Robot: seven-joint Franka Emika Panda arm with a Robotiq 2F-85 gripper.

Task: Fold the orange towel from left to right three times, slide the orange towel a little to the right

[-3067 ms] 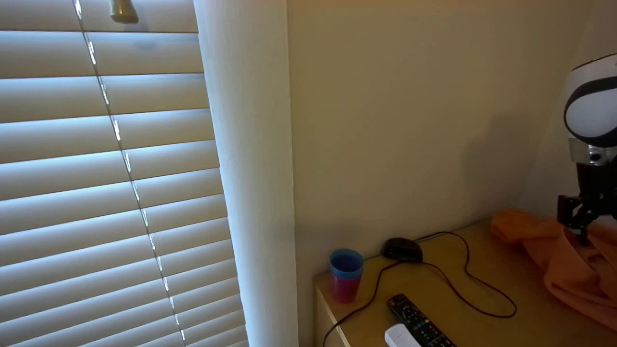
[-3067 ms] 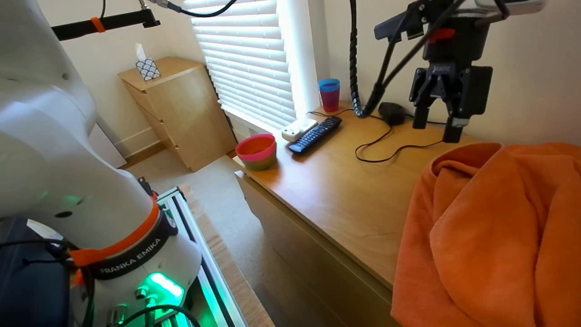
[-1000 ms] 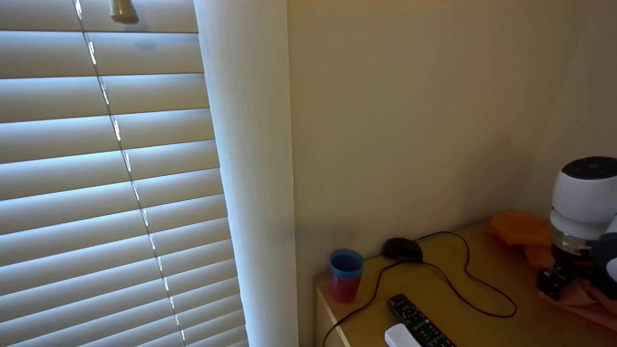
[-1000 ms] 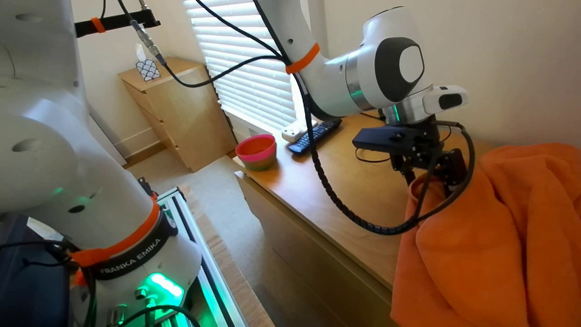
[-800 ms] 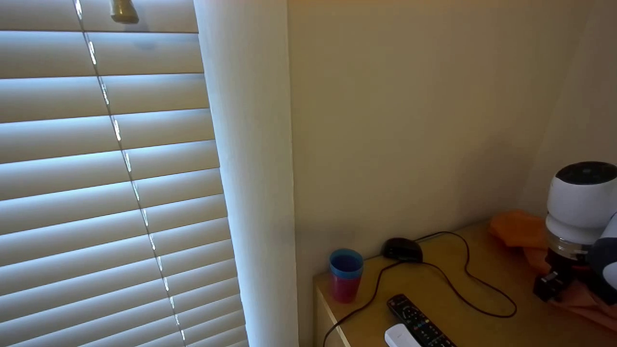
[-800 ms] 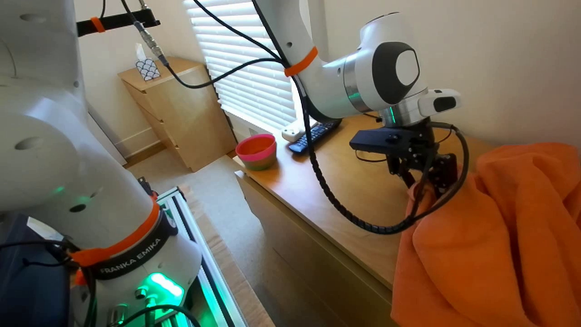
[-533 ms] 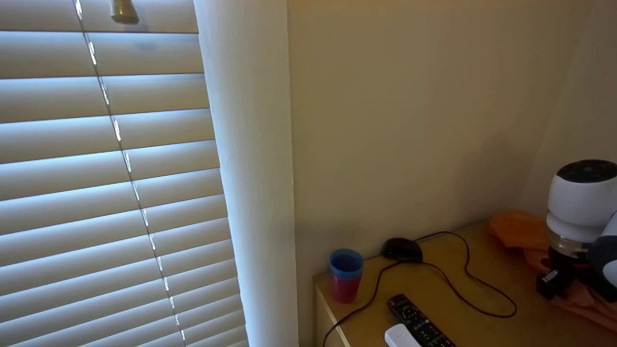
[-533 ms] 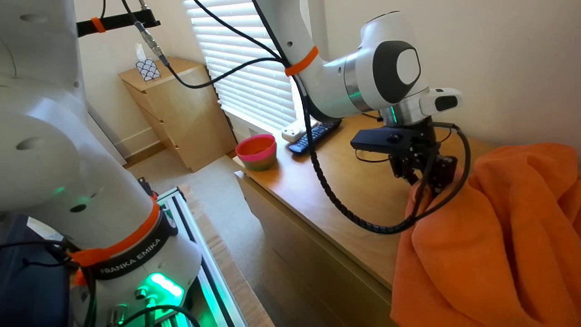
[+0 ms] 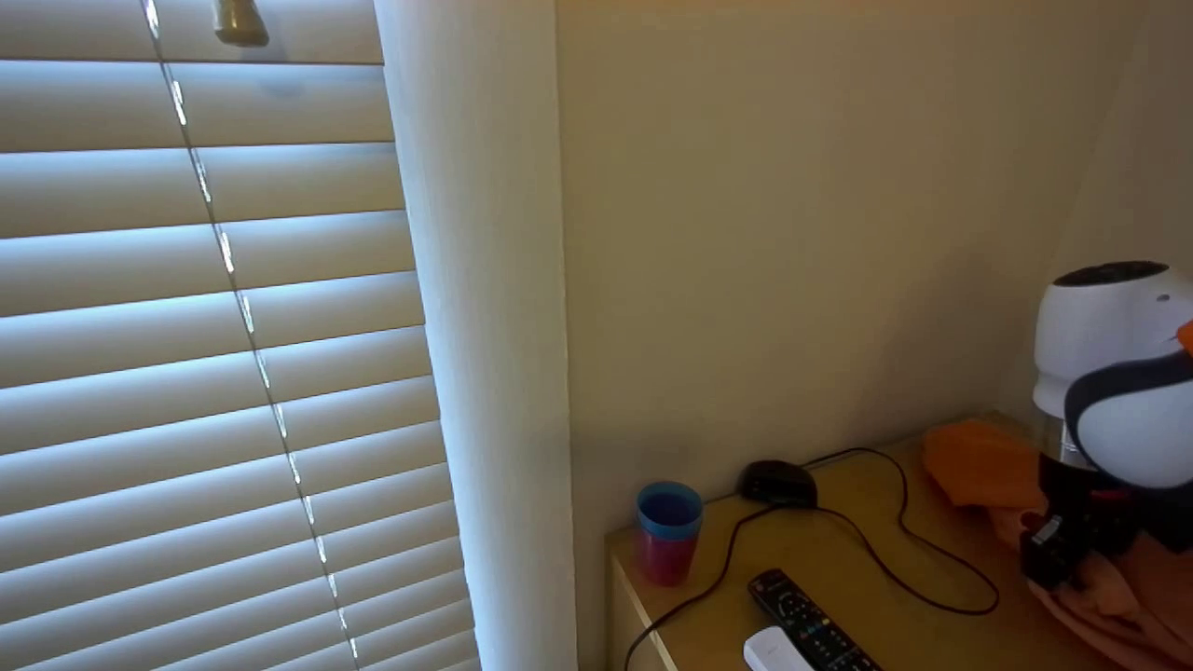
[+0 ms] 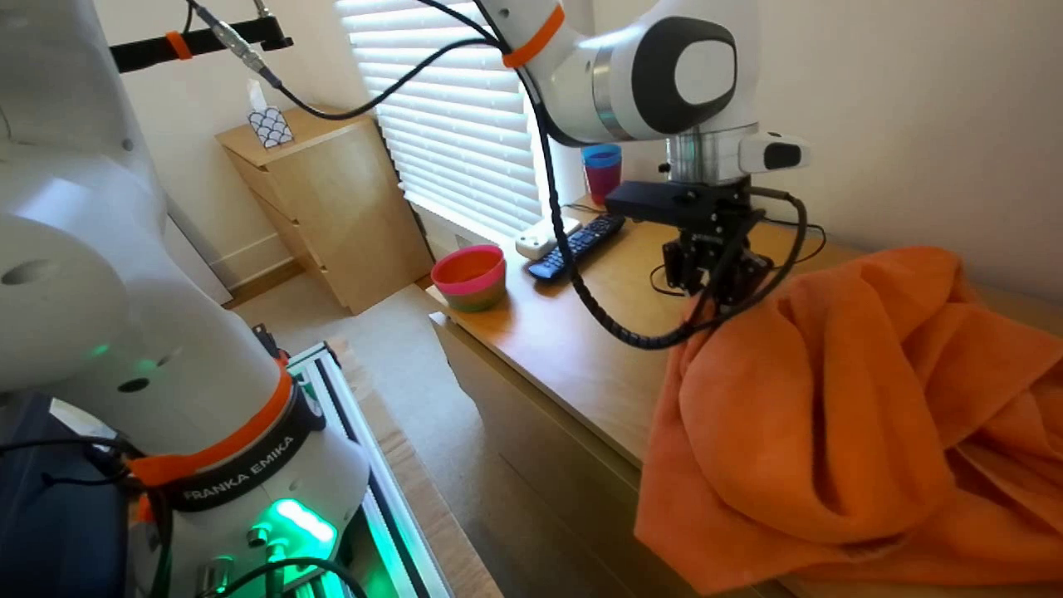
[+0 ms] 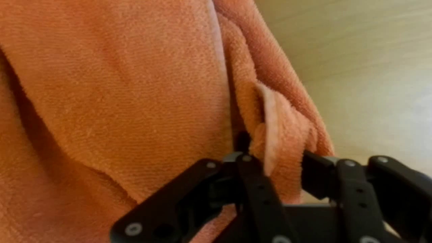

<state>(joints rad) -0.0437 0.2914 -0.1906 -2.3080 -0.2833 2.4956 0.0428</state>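
In an exterior view, the orange towel lay on the bench, apart from a blue-rimmed cup. In an exterior view, a pink-rimmed bowl stood well clear of the orange towel's folds. In the wrist view, the gripper pinched one fold.

Arm outstretched, wrist nearly upright, jaws clamped, pointing down

Wrist view is looking down closely on towel. An exterior view is facing blinds; an exterior view is looking down past base. Both exterior views are sharing towel, cup, remote.
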